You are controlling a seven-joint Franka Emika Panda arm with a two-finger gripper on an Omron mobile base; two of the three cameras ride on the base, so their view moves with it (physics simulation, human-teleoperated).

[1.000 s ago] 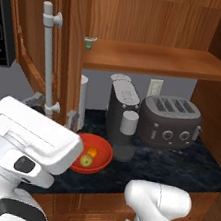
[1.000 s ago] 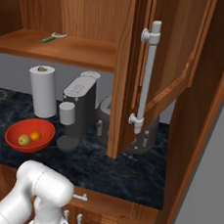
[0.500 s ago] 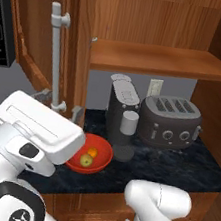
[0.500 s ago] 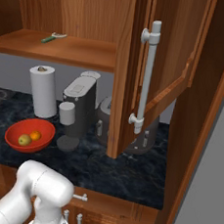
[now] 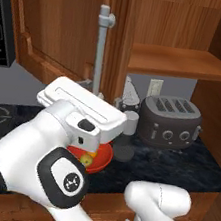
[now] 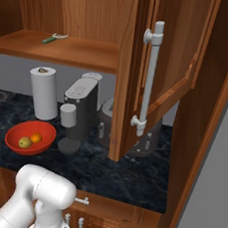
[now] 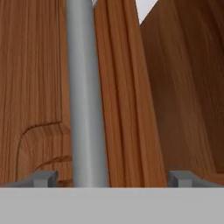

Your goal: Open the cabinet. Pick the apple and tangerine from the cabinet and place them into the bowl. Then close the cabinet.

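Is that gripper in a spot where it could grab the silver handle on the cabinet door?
Probably yes: the gripper is open, the handle stands between its fingertips, nothing blocking.

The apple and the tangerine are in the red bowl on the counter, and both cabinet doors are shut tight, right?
Not quite. The apple and tangerine do sit in the red bowl on the counter, but the cabinet doors are not shut. The right base view shows the right-hand door swung out and the shelf exposed.

one bowl (image 6: 14,136), one apple (image 6: 25,142), one tangerine (image 6: 36,137), one paper towel roll (image 6: 43,93), one toaster (image 5: 169,121)
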